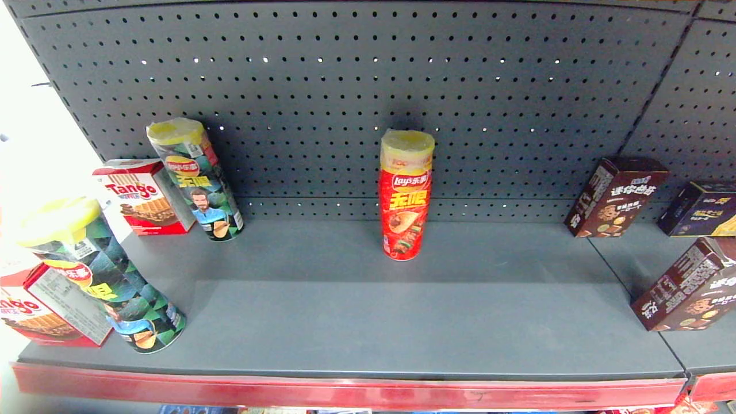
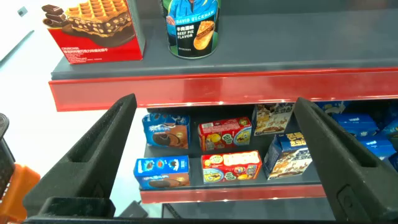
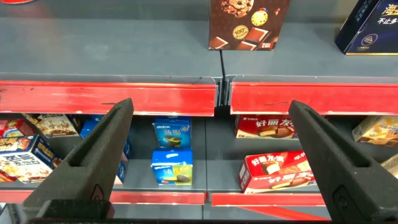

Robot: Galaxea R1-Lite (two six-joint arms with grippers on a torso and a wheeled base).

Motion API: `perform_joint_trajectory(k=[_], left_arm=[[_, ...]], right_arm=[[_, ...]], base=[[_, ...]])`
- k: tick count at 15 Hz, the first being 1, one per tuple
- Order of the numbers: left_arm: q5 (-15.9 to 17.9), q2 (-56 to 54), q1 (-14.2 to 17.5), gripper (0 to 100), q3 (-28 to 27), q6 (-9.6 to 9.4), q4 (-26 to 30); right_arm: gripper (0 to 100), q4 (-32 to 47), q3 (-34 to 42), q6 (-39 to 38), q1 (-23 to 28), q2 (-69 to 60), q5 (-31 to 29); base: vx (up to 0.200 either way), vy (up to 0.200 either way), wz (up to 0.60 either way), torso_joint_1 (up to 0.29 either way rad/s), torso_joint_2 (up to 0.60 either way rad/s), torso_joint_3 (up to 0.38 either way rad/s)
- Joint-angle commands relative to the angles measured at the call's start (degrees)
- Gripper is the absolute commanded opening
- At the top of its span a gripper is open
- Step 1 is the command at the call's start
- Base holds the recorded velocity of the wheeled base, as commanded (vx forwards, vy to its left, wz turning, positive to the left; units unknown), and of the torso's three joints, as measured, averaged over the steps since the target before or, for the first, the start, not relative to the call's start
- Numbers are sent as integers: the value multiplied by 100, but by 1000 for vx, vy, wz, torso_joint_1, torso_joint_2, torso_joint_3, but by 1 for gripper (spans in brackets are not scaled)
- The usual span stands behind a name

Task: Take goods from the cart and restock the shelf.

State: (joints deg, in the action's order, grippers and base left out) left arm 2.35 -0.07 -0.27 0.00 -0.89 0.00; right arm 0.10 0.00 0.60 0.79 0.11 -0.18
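On shelf (image 1: 402, 322) | red can (image 1: 405, 195) | clear of left claw (image 2: 214, 102), right claw (image 3: 210, 104)

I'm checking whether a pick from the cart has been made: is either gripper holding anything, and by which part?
Nothing is held. The left gripper and the right gripper both stand open, with nothing between their fingers.
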Motion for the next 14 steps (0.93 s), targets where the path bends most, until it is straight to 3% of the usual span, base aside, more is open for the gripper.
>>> perform_joint_trajectory(k=[1,12,14], left_arm=[[2,7,0,100,0,1,0],[2,7,0,100,0,1,0],[2,7,0,100,0,1,0]], right_arm=[[100,-1,0,2,0,7,1],[100,8,0,11,0,7,1],[100,-1,0,2,0,7,-8]], base=[[0,0,0,0,0,0],[0,0,0,0,0,0],[0,0,600,-2,0,-2]])
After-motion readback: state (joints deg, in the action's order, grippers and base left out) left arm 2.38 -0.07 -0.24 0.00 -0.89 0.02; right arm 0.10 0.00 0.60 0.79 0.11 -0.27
